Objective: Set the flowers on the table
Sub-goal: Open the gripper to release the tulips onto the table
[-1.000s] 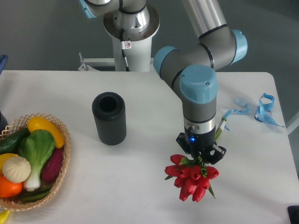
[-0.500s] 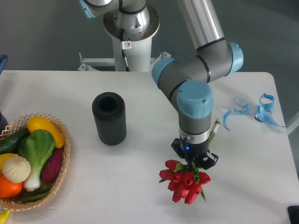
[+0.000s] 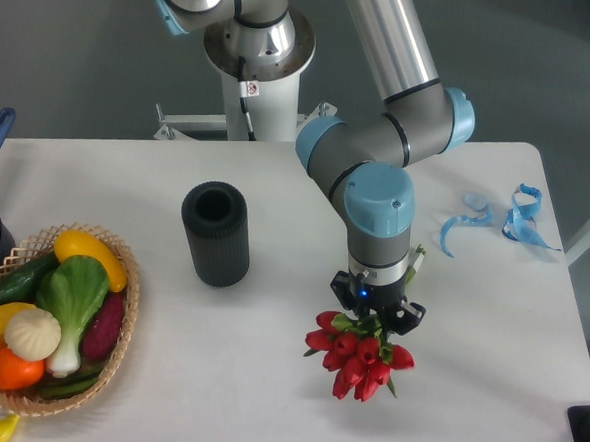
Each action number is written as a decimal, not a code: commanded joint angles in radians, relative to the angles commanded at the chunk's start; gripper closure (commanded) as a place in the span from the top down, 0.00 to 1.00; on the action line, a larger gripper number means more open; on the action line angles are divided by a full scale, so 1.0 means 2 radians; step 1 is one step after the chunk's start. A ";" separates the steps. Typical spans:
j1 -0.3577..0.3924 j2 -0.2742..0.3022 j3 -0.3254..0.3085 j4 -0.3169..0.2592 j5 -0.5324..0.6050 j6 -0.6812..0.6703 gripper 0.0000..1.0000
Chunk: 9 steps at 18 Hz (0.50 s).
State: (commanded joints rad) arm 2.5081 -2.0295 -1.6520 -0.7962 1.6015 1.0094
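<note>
The flowers [image 3: 359,357], apparently clamped in the tool [image 3: 373,318], are shifted left over the surface [image 3: 265,380]; release remains.

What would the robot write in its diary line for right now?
end effector: shut on flowers | flowers: held, red heads pointing down and forward | table: flowers not yet released | black cylinder: upright, apart

My claw [image 3: 374,316] holds flowers [image 3: 359,355] over the desk [image 3: 265,380], cylinder [image 3: 215,232] left, basket [image 3: 119,320] far left, ribbon [image 3: 505,219] behind right.
</note>
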 joint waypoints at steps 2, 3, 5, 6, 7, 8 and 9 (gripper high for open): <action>0.002 0.007 -0.010 0.013 0.000 0.000 1.00; 0.002 0.011 -0.013 0.027 0.000 -0.002 1.00; 0.004 0.018 -0.017 0.031 0.001 0.001 1.00; 0.004 0.021 -0.018 0.032 0.000 0.002 1.00; 0.004 0.022 -0.018 0.033 0.000 0.002 1.00; 0.004 0.022 -0.020 0.035 0.001 0.002 1.00; 0.003 0.022 -0.021 0.036 0.001 0.002 1.00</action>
State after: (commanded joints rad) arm 2.5142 -1.9850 -1.6935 -0.7241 1.6030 1.0139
